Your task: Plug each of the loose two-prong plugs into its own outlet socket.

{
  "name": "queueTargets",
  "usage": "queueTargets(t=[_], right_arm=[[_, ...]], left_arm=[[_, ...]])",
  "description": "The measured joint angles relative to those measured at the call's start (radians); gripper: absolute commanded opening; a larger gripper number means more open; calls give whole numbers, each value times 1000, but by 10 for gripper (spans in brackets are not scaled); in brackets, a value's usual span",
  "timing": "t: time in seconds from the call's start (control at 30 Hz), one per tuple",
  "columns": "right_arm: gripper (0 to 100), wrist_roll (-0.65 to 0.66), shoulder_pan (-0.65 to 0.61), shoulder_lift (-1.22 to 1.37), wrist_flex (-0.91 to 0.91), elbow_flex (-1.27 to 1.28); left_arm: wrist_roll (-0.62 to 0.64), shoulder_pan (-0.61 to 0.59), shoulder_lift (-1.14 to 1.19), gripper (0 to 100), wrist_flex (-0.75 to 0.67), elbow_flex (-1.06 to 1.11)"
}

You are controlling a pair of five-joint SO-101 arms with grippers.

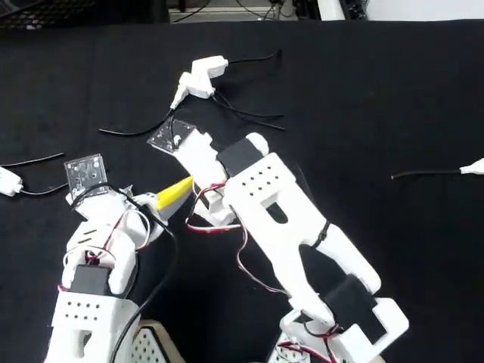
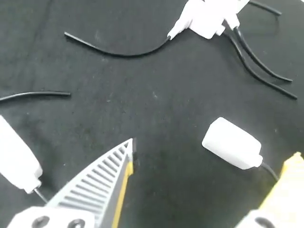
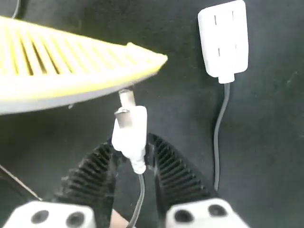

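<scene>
My right gripper [image 3: 133, 142] is shut on a white two-prong plug [image 3: 129, 130], prongs pointing away from the wrist. A white outlet socket [image 3: 223, 38] with its cord lies on the black table beyond it, slots facing up. A yellow finger [image 3: 71, 61] of the other arm crosses just above the prongs. My left gripper [image 2: 213, 151] stands open over a white block [image 2: 232, 142] with a cord. In the high view the yellow finger [image 1: 175, 192] sits beside the right arm [image 1: 257, 189]. Another outlet socket [image 2: 14, 161] lies at the left.
A white cluster of outlet and plug with black cords [image 1: 200, 76] lies at the back centre. One corded outlet socket rests at the left edge, a corded plug at the right edge. Loose black cords [image 1: 249, 113] trail behind the arms.
</scene>
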Motion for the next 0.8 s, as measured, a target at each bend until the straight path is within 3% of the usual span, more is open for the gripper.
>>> queueTargets(t=[0.23, 0.47, 0.6, 0.8], right_arm=[[12, 0, 2, 0, -109, 81], [12, -9, 3, 0, -150, 80], [12, -41, 2, -2, -78, 2], [12, -63, 5, 2, 89, -146]], left_arm=[[0, 12, -46, 450, -28, 28], [6, 117, -267, 450, -28, 184], [6, 120, -393, 450, 31, 186], [8, 120, -402, 450, 48, 181]])
